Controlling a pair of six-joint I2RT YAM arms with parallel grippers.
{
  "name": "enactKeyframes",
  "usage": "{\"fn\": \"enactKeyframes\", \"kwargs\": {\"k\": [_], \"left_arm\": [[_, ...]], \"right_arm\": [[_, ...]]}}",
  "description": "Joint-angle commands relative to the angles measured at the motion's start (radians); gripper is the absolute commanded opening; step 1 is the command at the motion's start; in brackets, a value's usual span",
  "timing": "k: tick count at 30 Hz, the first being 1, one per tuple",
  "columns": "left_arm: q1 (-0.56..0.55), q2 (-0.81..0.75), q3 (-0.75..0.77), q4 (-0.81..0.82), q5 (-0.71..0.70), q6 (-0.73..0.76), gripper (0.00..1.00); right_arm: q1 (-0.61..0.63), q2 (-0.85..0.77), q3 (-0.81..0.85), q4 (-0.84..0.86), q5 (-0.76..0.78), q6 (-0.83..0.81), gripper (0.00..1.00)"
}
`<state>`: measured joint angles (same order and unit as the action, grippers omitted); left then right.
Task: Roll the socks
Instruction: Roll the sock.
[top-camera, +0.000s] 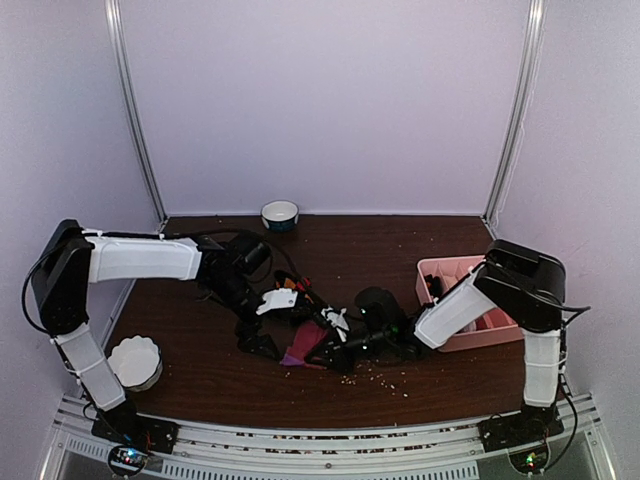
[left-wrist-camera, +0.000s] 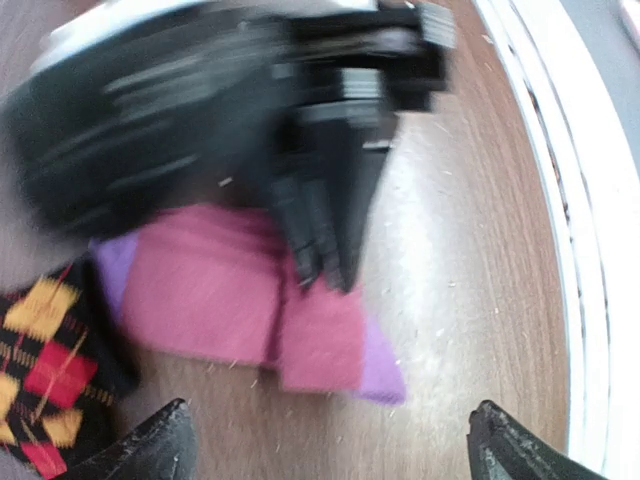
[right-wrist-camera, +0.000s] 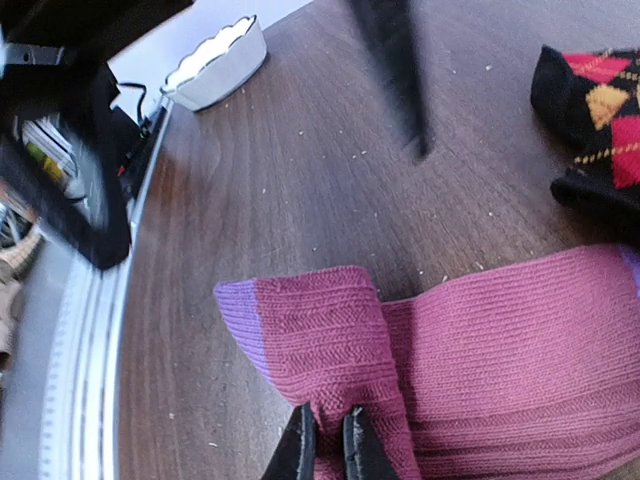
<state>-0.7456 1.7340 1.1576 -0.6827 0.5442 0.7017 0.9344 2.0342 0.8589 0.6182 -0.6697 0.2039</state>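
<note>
The right gripper pinches a fold of the pink sock. The left gripper is wide open. The pink sock lies just ahead of its jaws, and the black diamond sock is beside one.

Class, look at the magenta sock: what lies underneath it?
The magenta sock lies on the brown wooden table, its purple-tipped end folded over itself. Anything directly beneath the fabric is covered.

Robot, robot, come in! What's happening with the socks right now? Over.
Left end effector open, above the magenta sock. Right end effector pinching that sock's folded end. Argyle sock lies beside it. Nothing in the way.
</note>
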Motion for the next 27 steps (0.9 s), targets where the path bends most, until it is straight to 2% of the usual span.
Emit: {"fn": "enactKeyframes", "kwargs": {"k": [1, 10, 15, 21, 25, 27], "left_arm": [[-0.074, 0.001, -0.051, 0.084, -0.072, 0.097, 0.93], [-0.147, 0.052, -0.04, 0.166, -0.191, 0.1, 0.75], [-0.162, 0.098, -0.019, 0.178, -0.251, 0.075, 0.6], [-0.169, 0.15, 0.019, 0.155, -0.351, 0.022, 0.35], [-0.154, 0.17, 0.053, 0.106, -0.298, -0.011, 0.18], [-0.138, 0.187, 0.074, 0.067, -0.258, -0.026, 0.13]], "right_arm": [[-0.04, 0.122, -0.03, -0.193, -0.065, 0.186, 0.06], [-0.079, 0.169, -0.045, -0.108, -0.114, 0.328, 0.05], [-0.081, 0.17, -0.033, -0.09, -0.119, 0.38, 0.05], [-0.083, 0.177, -0.061, -0.02, -0.111, 0.427, 0.14], [-0.083, 0.162, -0.101, 0.055, -0.1, 0.443, 0.24], [-0.083, 0.132, -0.143, 0.119, -0.08, 0.445, 0.27]]}}
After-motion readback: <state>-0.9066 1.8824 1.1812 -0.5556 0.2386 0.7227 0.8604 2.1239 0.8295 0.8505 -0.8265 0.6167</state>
